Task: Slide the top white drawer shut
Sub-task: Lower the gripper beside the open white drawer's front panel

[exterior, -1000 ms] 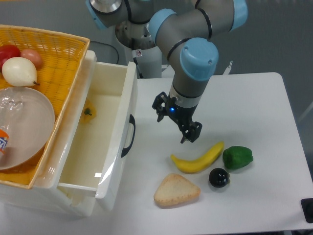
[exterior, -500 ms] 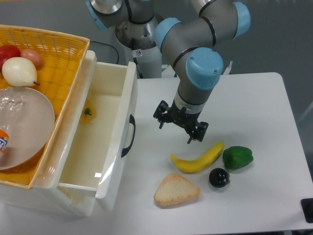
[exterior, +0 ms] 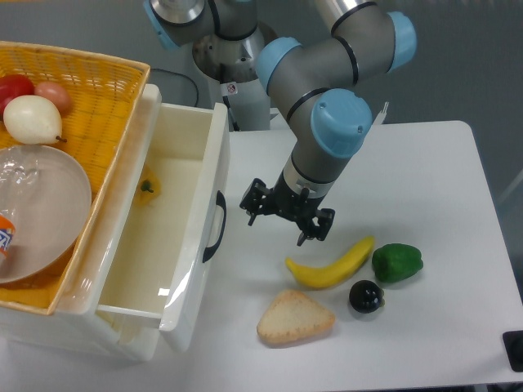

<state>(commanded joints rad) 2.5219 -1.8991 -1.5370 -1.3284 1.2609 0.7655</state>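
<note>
I see the top white drawer [exterior: 176,220] pulled well out over the bench [exterior: 425,163]; its black handle [exterior: 216,226] sits just image-left of my gripper [exterior: 284,220], spread and holding nothing.

White table [exterior: 425,163] carries banana [exterior: 331,265], green pepper [exterior: 397,262], dark fruit [exterior: 366,296] (glossy), bread [exterior: 295,318]

top white drawer [exterior: 176,233] | pulled out | glossy, black handle facing right

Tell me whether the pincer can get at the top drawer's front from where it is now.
Probably yes. The pincer hangs open just right of the top white drawer, and the bare table between them holds nothing.
</note>
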